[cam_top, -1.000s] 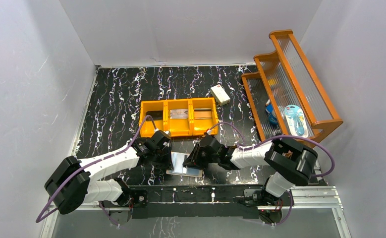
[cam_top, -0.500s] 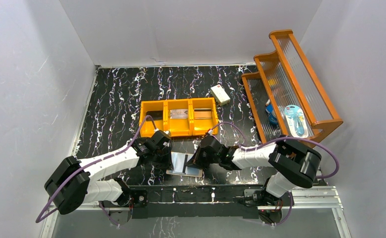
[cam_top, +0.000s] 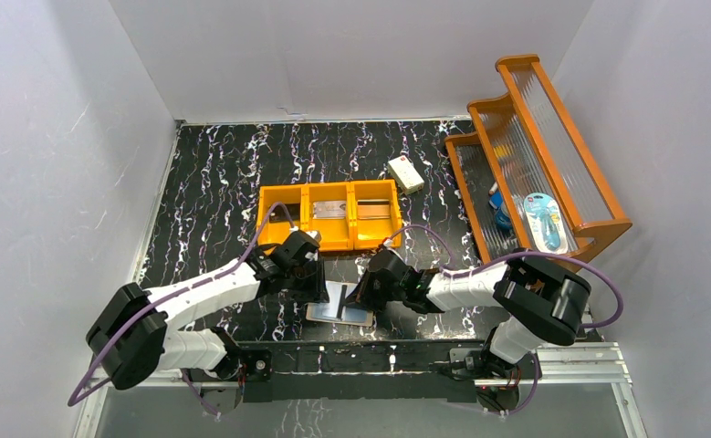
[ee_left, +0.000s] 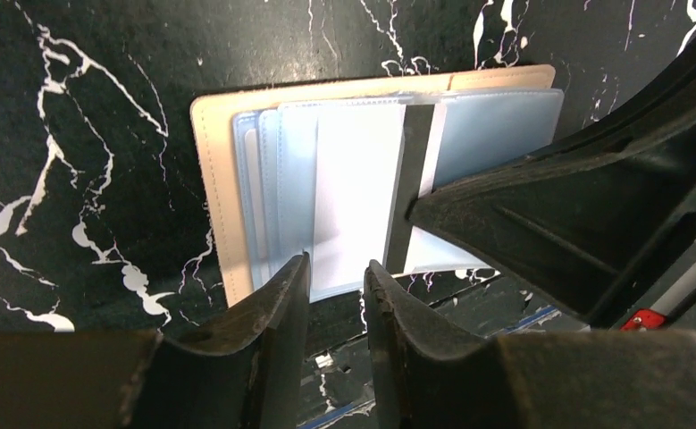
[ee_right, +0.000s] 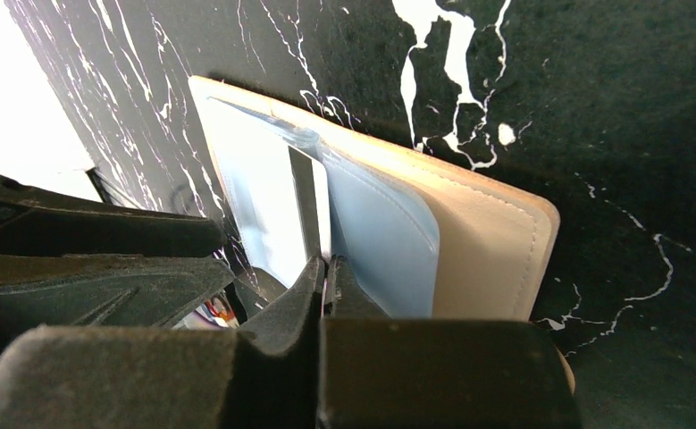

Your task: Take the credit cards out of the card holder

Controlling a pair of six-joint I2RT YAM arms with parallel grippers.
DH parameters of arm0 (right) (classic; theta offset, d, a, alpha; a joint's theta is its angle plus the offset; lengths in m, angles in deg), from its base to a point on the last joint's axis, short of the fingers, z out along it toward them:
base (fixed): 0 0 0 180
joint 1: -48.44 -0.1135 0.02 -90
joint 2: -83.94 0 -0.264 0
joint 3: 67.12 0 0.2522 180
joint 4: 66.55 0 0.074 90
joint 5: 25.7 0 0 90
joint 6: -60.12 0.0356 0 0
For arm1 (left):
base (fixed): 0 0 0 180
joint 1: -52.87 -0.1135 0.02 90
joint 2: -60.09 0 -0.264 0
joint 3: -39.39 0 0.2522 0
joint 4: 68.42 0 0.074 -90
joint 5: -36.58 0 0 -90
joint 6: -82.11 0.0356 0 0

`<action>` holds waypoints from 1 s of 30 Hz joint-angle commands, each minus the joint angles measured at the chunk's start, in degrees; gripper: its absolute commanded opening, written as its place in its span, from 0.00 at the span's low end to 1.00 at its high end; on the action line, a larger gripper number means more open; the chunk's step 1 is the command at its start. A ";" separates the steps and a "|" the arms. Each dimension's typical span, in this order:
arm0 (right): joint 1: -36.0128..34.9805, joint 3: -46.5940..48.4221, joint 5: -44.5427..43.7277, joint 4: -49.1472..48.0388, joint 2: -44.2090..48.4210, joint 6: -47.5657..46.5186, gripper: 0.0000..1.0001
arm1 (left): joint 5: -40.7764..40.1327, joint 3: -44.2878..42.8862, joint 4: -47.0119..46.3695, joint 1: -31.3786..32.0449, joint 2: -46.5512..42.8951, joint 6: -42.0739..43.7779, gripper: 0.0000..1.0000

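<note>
Right wrist: right gripper (ee_right: 326,268), clamped on a card (ee_right: 304,192), should pull straight; left gripper (ee_left: 337,268), narrowly parted, should pin the card holder (ee_left: 212,179).

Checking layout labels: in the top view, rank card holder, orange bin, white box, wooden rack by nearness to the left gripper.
1. card holder, at the jaws.
2. orange bin, just behind.
3. white box, back right.
4. wooden rack, far right.
</note>
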 commanded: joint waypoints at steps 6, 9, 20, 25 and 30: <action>0.07 -0.18 -1.45 2.32 -0.93 -0.64 0.06 | -1.97 -2.99 2.70 0.24 6.15 3.59 0.26; 0.08 -0.35 -0.97 1.55 -0.96 -0.59 0.07 | -2.20 -2.77 2.82 0.32 6.03 4.20 0.25; 0.27 -4.13 0.53 -11.62 -1.32 2.27 0.23 | -3.36 -2.39 5.15 0.33 8.39 4.21 0.20; 0.32 -4.37 1.97 -15.29 -3.52 2.73 0.25 | -3.38 -1.60 5.19 0.37 8.14 3.87 0.19; 0.30 -5.64 1.36 -17.30 -3.59 2.97 0.25 | -3.43 -1.04 5.17 0.39 7.63 3.68 0.19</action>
